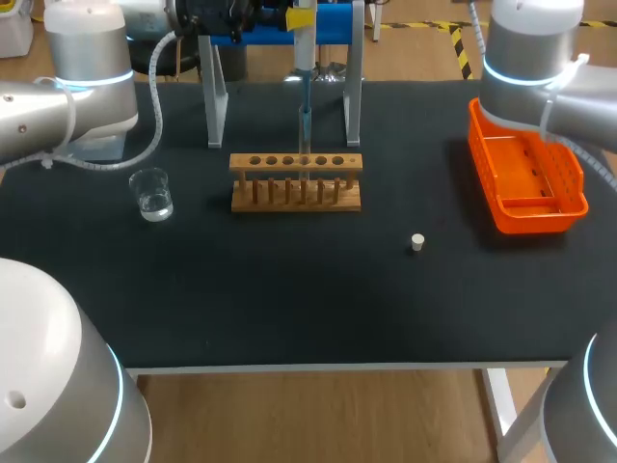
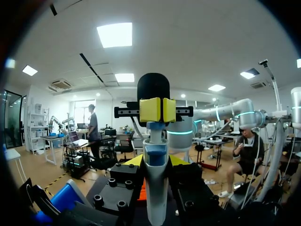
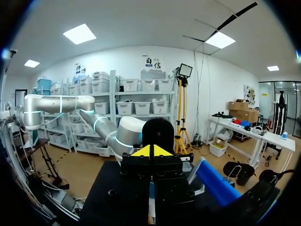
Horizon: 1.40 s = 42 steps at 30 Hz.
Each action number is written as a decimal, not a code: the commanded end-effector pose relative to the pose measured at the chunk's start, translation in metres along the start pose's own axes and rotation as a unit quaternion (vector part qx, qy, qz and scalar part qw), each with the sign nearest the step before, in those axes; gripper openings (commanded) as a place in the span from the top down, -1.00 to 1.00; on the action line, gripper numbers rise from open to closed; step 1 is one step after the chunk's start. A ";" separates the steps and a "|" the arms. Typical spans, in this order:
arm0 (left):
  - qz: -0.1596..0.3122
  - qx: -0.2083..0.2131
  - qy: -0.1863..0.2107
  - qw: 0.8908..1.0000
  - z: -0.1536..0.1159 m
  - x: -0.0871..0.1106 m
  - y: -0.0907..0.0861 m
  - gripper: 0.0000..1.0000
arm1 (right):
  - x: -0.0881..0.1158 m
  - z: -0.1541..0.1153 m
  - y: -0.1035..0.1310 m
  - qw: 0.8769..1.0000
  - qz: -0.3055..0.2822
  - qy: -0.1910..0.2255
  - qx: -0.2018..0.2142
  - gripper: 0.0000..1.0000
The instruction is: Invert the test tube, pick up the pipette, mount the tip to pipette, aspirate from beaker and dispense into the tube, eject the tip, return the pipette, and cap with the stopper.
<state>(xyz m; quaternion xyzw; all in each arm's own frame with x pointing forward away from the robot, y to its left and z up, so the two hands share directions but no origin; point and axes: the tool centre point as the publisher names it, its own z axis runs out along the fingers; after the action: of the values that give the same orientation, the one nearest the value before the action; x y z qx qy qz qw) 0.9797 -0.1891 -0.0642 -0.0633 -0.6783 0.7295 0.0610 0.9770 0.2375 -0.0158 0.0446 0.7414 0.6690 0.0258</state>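
Pipette (image 1: 304,69) hangs upright over the rack (image 1: 339,204), its tip pointing down at one of the holes, clamped between the yellow fingers of the left gripper (image 2: 157,109). Right gripper (image 3: 151,151) is closed on nothing, its arm above the orange tray (image 1: 525,218); the beaker (image 1: 152,195) stands left of the rack and the stopper (image 1: 417,242) lies to its right, both apart from it
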 end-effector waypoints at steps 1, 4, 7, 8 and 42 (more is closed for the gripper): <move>0.001 0.001 0.002 1.000 -0.001 -0.002 -0.004 1.00 | 0.000 0.000 -0.008 1.000 0.003 0.001 0.001 1.00; 0.001 0.001 0.002 1.000 -0.001 -0.002 -0.004 1.00 | 0.001 0.001 -0.012 1.000 0.008 0.002 0.003 1.00; 0.001 0.001 0.002 1.000 -0.001 -0.002 -0.004 1.00 | 0.001 0.001 -0.015 1.000 0.011 0.003 0.004 1.00; 0.001 0.001 0.002 1.000 -0.001 -0.002 -0.004 1.00 | 0.001 0.001 -0.015 1.000 0.012 0.004 0.004 1.00; 0.001 0.001 0.002 1.000 -0.001 -0.002 -0.004 1.00 | 0.021 -0.028 0.038 0.998 -0.059 0.005 -0.037 -1.00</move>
<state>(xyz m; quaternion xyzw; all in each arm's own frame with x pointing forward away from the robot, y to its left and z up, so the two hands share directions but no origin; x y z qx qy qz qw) 0.9803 -0.1893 -0.0610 -0.0639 -0.6771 0.7306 0.0604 0.9630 0.2276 0.0241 -0.0018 0.7211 0.6902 0.0603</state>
